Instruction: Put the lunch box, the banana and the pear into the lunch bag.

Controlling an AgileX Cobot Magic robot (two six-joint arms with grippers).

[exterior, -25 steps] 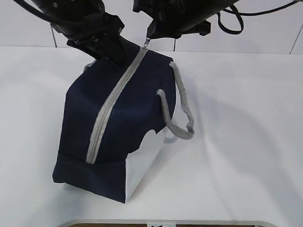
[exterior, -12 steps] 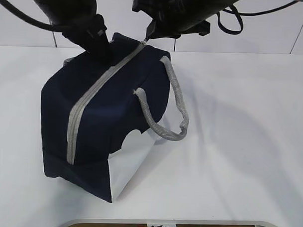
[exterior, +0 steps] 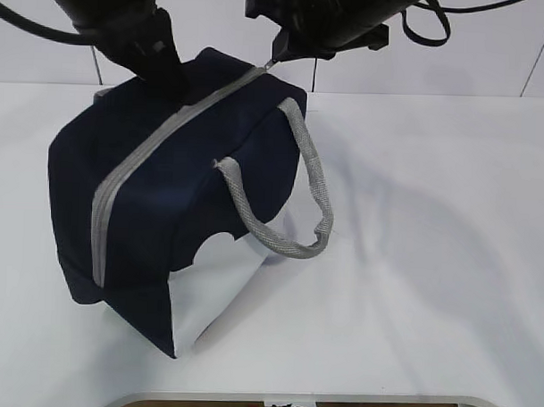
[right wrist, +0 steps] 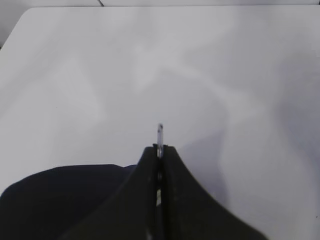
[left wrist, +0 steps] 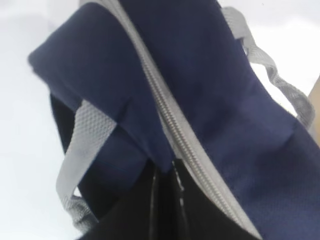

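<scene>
The navy lunch bag (exterior: 192,183) lies on the white table with its grey zipper (exterior: 140,154) shut along the top. My left gripper (exterior: 173,79) is shut on a fold of the bag's fabric at its far end, beside the zipper (left wrist: 170,120); in the left wrist view the gripper (left wrist: 165,167) pinches blue cloth (left wrist: 210,75). My right gripper (exterior: 275,59) is shut on the metal ring pull (right wrist: 160,134) at the zipper's far end. The lunch box, the banana and the pear are out of view.
A grey webbing handle (exterior: 299,195) loops out on the bag's right side; the other handle (left wrist: 82,145) hangs on the left. The table's front edge (exterior: 337,398) runs close below the bag's white end panel (exterior: 211,291).
The bag's near end has swung to the left and the bag has shifted left. The left arm has moved left with the fabric; the right gripper has stayed at the pull.
</scene>
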